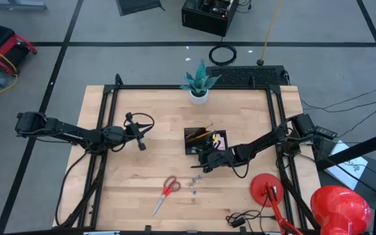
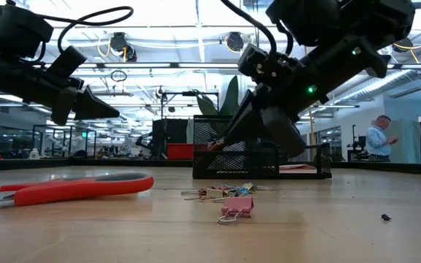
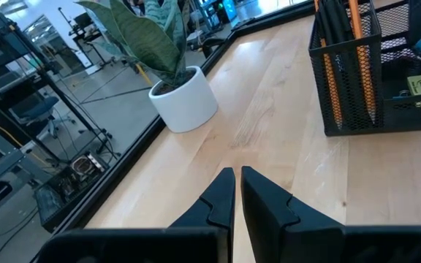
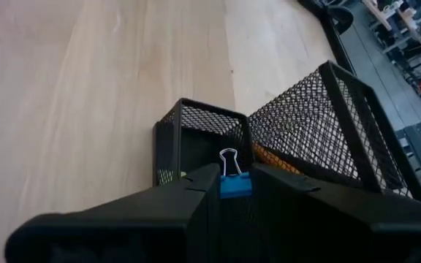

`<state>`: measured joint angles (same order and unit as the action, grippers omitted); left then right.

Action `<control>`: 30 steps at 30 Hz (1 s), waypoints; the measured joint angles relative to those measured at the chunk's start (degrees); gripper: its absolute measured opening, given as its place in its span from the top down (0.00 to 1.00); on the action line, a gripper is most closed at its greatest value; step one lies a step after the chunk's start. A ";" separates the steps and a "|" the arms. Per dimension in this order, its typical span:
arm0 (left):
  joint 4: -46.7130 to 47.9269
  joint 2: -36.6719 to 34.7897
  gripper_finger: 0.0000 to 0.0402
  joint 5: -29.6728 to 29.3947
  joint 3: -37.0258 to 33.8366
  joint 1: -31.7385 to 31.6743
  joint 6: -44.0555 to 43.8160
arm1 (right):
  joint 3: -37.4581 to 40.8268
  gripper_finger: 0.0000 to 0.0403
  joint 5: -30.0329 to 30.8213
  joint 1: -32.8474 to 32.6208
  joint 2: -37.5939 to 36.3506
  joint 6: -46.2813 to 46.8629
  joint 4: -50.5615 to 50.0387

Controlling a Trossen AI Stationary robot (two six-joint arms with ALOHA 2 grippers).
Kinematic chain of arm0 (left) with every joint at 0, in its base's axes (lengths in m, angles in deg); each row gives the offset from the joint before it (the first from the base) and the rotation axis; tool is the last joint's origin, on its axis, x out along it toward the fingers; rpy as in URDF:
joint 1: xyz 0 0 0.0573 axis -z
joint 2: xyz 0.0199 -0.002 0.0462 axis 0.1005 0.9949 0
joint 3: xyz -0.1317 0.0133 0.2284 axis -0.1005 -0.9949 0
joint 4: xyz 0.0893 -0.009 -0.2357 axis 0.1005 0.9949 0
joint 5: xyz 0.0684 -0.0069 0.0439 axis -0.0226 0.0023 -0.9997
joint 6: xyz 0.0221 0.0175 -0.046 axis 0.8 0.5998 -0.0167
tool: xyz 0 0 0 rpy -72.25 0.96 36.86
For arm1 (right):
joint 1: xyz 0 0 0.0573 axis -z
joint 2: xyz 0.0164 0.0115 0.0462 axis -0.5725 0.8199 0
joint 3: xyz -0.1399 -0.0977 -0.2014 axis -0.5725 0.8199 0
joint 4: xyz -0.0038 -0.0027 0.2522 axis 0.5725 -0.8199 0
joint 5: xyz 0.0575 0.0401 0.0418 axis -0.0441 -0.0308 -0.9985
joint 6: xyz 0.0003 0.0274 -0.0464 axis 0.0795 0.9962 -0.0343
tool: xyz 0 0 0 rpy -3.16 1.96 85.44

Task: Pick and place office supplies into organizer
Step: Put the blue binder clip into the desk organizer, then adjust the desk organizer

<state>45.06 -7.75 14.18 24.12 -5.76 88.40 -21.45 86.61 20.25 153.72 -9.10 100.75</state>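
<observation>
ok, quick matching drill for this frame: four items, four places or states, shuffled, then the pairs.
Items:
1. blue clip
2. scissors
3. pot
4. left claw

States:
A. lying on the table, front
B. shut, holding nothing
C. pinched in the right claw by the organizer
D. standing at the table's far edge

Pairs: 1-C, 2-A, 3-D, 4-B

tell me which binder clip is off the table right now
The blue binder clip, pinched between the right gripper's fingers above the black mesh organizer. The pink binder clip and the rest of the clip cluster lie on the table.
</observation>
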 joint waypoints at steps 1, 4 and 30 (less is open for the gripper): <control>0.00 0.00 0.92 0.00 0.00 0.00 0.00 | 0.00 0.85 -0.02 0.00 0.00 0.17 -0.29; -0.01 0.00 0.92 0.00 0.00 0.00 0.00 | 0.00 0.85 -0.11 0.00 0.84 0.25 -0.61; -0.03 0.00 0.92 -0.07 0.00 0.00 -0.01 | -0.07 0.77 -3.15 0.09 2.25 0.33 -0.68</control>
<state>45.03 -7.75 14.11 24.12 -5.76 88.39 -21.52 83.46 20.34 155.97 -8.77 100.07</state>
